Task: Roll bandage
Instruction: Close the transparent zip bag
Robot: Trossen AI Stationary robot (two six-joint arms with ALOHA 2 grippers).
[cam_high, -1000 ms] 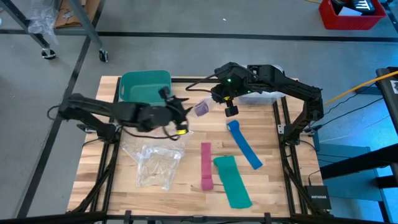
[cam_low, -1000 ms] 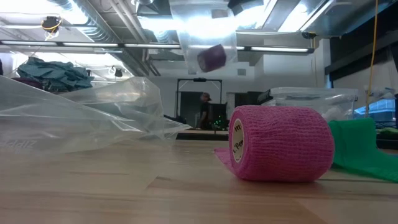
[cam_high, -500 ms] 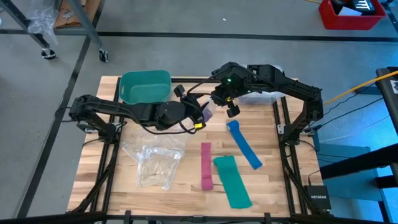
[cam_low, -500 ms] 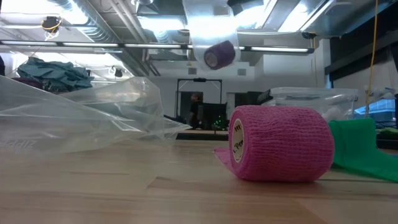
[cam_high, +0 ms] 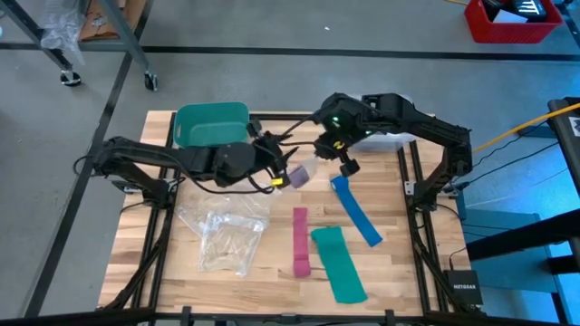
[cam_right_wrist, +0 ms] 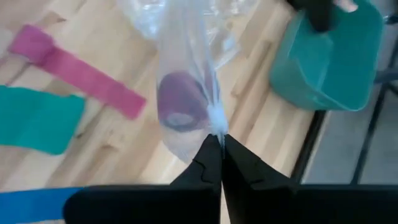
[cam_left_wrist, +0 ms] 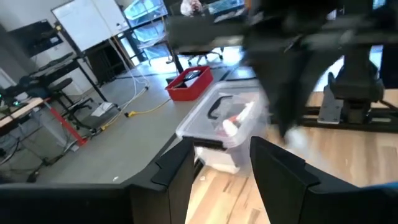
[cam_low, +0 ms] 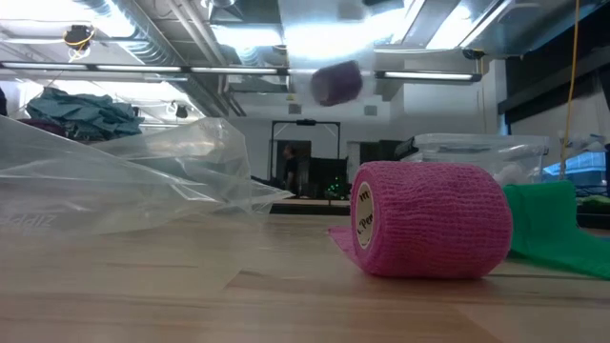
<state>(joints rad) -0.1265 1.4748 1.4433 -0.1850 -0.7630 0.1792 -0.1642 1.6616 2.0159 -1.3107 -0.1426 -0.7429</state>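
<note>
The bandage is a stubby purple roll (cam_right_wrist: pixel 177 102) inside a small clear plastic bag (cam_right_wrist: pixel 186 74). It shows up in the air in the low view (cam_low: pixel 335 82) and over the table's middle in the high view (cam_high: pixel 297 174). My right gripper (cam_right_wrist: pixel 217 138) is shut on this bag above the table (cam_high: pixel 343 163). My left gripper (cam_high: pixel 279 168) is just left of the bag, open (cam_left_wrist: pixel 222 144), with nothing between its fingers. My right gripper pinches a gathered fold of the clear bag (cam_right_wrist: pixel 216 126) between its two fingertips, coming from above and pointing down. The bag hangs below the fingers, clear of the table, with the purple roll inside it well below the pinch.
On the table lie a pink strip with a rolled end (cam_high: pixel 300 240), a teal strip (cam_high: pixel 337 263), a blue strip (cam_high: pixel 355 210) and crumpled clear bags (cam_high: pixel 222 235). A green bin (cam_high: pixel 213 125) stands at the far left, a clear lidded box (cam_high: pixel 385 140) at the far right.
My left gripper has gone toward the table's right edge, up to the hanging bag, then drawn back a little. My right gripper has shifted slightly toward the right and near edges with the bag. The bag and the roll inside it have swung.
</note>
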